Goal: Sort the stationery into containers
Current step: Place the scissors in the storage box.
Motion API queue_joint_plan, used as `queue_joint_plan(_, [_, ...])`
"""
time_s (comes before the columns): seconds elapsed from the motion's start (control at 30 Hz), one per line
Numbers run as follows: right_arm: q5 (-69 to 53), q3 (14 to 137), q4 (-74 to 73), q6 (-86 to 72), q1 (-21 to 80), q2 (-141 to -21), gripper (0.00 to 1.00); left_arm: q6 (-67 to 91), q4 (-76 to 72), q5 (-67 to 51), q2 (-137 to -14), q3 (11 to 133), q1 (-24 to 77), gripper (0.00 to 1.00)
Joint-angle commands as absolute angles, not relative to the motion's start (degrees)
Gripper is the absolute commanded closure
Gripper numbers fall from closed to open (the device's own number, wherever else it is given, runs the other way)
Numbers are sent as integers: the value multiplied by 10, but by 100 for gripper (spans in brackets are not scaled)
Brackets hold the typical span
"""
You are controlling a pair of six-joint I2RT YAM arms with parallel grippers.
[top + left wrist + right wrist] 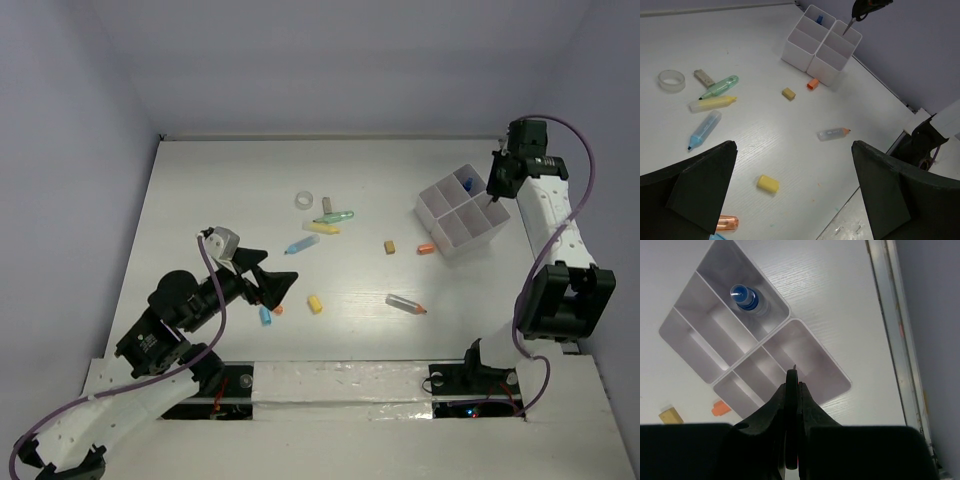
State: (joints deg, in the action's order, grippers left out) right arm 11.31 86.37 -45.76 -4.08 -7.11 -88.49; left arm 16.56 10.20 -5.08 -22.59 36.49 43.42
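The clear-white divided container (pixel 462 213) (pixel 805 47) (pixel 695 315) stands at the back right, with a blue-capped bottle (pixel 745 296) (pixel 468 182) in one compartment. Over its right-hand compartment, my right gripper (pixel 497 185) (pixel 792 377) is shut on a thin black item (pixel 852 24) whose grey tip points down. Loose stationery lies mid-table: a tape ring (pixel 305 200), green (pixel 334 216), yellow (pixel 322 228) and blue (pixel 302 244) highlighters, a tan eraser (pixel 390 246), an orange cap (pixel 426 248) and a grey marker (pixel 405 303). My left gripper (pixel 275 285) (pixel 792 150) is held open, nearly level, to the left of a yellow cap (pixel 768 183).
A small grey piece (pixel 327 204) lies by the tape ring. An orange cap (pixel 727 222) and a blue piece (pixel 265 316) sit near the left gripper. Walls close the table at the back and both sides. The right wall runs close behind the container.
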Motion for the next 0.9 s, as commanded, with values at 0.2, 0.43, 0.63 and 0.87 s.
queue_joint_plan(0.2, [76, 879, -445, -24, -89, -928, 100, 163, 87, -44, -230, 366, 438, 1])
queue_joint_plan(0.43, [96, 907, -451, -36, -94, -947, 43, 163, 88, -41, -234, 366, 438, 1])
queue_joint_plan(0.63, [102, 946, -464, -42, -94, -944, 19, 163, 90, -37, -236, 367, 438, 1])
queue_joint_plan(0.87, [17, 933, -429, -67, -42, -875, 18, 162, 91, -25, -244, 367, 438, 1])
